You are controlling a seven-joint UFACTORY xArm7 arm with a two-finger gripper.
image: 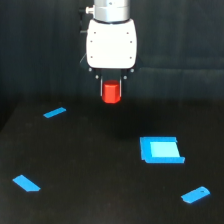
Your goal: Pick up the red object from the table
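The red object is a small red-orange stubby block held between the two thin fingers of my gripper. The gripper hangs from a white body at the top centre of the exterior view. It is shut on the block and holds it lifted above the black table. The block's lower part sticks out below the fingertips. A faint dark shadow lies on the table under it.
Flat blue pieces lie on the table: a thin one at the left, a larger square one at the right, one at the front left and one at the front right.
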